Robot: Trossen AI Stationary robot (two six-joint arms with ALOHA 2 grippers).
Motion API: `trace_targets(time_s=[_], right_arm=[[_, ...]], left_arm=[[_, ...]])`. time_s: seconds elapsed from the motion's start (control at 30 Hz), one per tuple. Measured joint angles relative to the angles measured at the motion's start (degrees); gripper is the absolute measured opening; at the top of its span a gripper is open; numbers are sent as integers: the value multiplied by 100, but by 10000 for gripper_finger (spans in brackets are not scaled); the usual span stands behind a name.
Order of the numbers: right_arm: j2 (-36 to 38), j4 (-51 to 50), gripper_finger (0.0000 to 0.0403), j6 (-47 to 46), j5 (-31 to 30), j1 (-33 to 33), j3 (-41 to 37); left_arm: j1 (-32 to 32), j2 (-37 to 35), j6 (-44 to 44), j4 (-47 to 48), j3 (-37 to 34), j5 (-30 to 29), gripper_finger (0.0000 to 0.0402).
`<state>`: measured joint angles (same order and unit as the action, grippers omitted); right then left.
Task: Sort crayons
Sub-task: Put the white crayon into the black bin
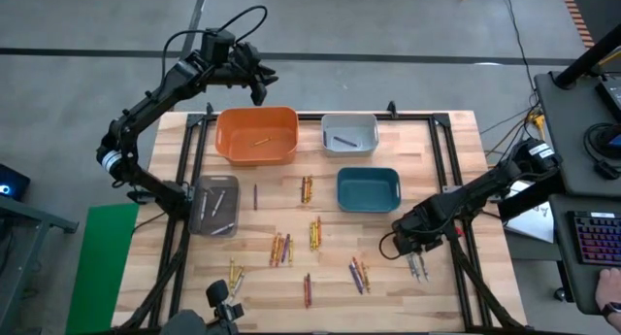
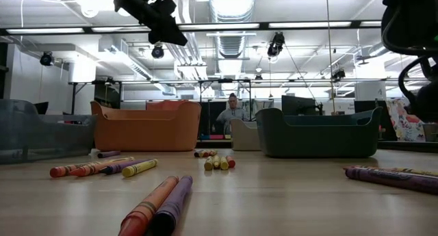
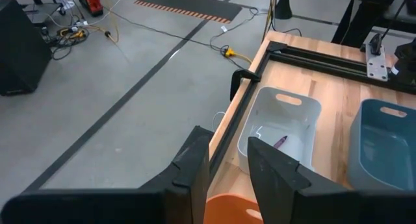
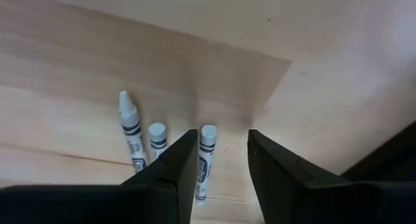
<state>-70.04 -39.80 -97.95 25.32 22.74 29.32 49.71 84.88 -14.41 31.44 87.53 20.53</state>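
Crayons lie scattered over the wooden table in small groups [image 1: 315, 233], [image 1: 279, 248], [image 1: 359, 274], and in the low view's foreground [image 2: 157, 205]. Three white crayons [image 4: 158, 138] lie side by side near the table's right front. My right gripper [image 4: 222, 134] points steeply down over them, open. One white crayon [image 4: 205, 160] lies on the wood between its fingers, close to one finger; whether it touches, I cannot tell. My left gripper [image 3: 229, 138] hangs high over the far edge by the orange bin [image 1: 257, 136], open with nothing between its fingers.
Four bins stand on the table: the orange one with one crayon, a white one [image 1: 349, 133] holding a purple crayon, a teal one [image 1: 369, 189], and a dark grey one [image 1: 215, 204] with crayons at the left. A person sits far behind the table [image 2: 233, 113].
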Motion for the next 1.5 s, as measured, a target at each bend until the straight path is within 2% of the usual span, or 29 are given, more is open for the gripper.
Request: trace_targets(time_s=[0.33, 0.73, 0.97, 1.13, 1.33, 1.5], right_arm=[[-22, 51, 90, 4, -26, -2, -112], [-214, 178, 14, 7, -96, -2, -112], [-29, -34, 10, -47, -273, -1, 21], [191, -597, 8, -55, -520, -11, 527], [519, -1110, 8, -10, -1367, -284, 1431], [657, -1254, 8, 616, -2669, -914, 2250]], left_arm=[[0, 0, 0, -3, 0, -1, 89], [0, 0, -2, -12, 0, -2, 89], [0, 0, 5, -61, 0, -2, 89], [2, -2, 116, -168, 0, -2, 89], [0, -105, 356, -326, -2, -2, 89], [0, -292, 576, -639, -2, 3, 89]])
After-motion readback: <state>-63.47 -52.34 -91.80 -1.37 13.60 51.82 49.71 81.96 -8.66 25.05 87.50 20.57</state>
